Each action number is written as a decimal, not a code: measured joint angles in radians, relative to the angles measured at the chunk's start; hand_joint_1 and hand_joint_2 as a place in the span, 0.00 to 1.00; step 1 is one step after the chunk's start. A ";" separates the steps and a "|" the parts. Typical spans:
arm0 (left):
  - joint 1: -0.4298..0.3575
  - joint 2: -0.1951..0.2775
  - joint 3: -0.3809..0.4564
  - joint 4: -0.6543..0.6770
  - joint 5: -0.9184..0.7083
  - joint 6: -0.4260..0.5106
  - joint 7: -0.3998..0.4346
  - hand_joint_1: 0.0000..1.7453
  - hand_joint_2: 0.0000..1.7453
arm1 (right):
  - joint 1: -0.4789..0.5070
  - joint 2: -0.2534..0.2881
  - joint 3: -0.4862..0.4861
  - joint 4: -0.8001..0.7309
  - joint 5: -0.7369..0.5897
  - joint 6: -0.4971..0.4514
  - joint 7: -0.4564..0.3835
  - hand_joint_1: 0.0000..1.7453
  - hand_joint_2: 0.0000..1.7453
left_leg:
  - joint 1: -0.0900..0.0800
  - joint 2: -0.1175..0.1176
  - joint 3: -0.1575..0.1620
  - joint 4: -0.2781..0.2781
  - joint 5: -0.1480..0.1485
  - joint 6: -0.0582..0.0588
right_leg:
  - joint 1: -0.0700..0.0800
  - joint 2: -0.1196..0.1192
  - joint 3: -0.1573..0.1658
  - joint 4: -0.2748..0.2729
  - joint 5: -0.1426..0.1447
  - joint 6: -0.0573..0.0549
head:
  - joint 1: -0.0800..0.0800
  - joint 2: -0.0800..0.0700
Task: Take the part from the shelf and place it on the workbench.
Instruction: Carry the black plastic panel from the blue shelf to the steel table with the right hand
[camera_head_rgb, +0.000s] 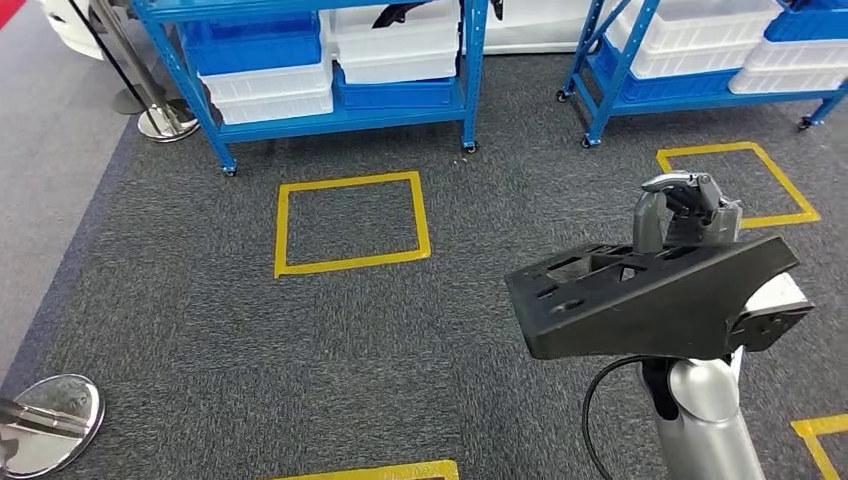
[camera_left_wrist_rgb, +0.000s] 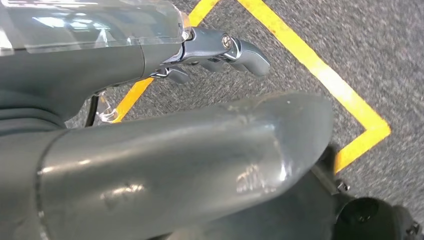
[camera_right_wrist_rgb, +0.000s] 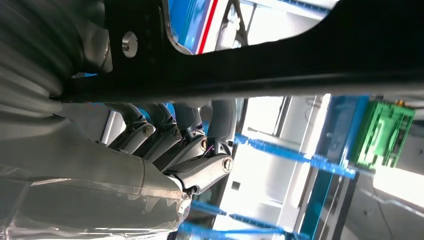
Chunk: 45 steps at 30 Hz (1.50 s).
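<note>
In the head view my right hand (camera_head_rgb: 686, 209) holds the part (camera_head_rgb: 650, 295), a flat black plastic bracket with cut-outs, level above the grey carpet at the right. The fingers curl over its far edge. The right wrist view shows the same black part (camera_right_wrist_rgb: 280, 55) across the picture, with my right hand's fingers (camera_right_wrist_rgb: 192, 145) wrapped under it. In the left wrist view my left hand (camera_left_wrist_rgb: 215, 50) hangs over the carpet, holding nothing, with its fingers stretched out apart from the thick thumb (camera_left_wrist_rgb: 200, 150).
Two blue shelves (camera_head_rgb: 340, 118) (camera_head_rgb: 700, 95) with white and blue bins stand at the back. Yellow tape squares (camera_head_rgb: 350, 222) (camera_head_rgb: 740, 185) mark the carpet. Chrome stanchion bases sit at the back left (camera_head_rgb: 165, 122) and the near left (camera_head_rgb: 45, 420).
</note>
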 joint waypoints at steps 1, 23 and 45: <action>0.001 0.000 0.000 0.000 0.000 -0.001 0.001 0.00 0.00 | 0.002 -0.002 -0.004 0.000 0.000 0.000 0.000 1.00 1.00 | 0.004 -0.002 -0.019 0.042 -0.009 -0.003 | 0.000 0.012 -0.001 0.001 0.001 0.000 | 0.000 0.000; -0.017 -0.008 0.000 0.000 -0.001 -0.001 0.011 0.00 0.00 | 0.000 -0.092 -0.171 -0.029 0.139 -0.086 0.043 1.00 1.00 | -0.003 0.063 0.074 -0.219 0.142 0.030 | -0.002 -0.051 -0.001 0.017 -0.005 0.049 | 0.008 0.000; -0.030 -0.012 -0.002 0.000 -0.010 0.002 0.026 0.00 0.00 | -0.021 -0.131 -0.290 -0.066 0.240 -0.215 0.038 1.00 1.00 | 0.000 -0.025 0.080 -0.251 0.170 0.060 | -0.005 0.035 -0.084 0.126 -0.052 0.053 | 0.006 0.000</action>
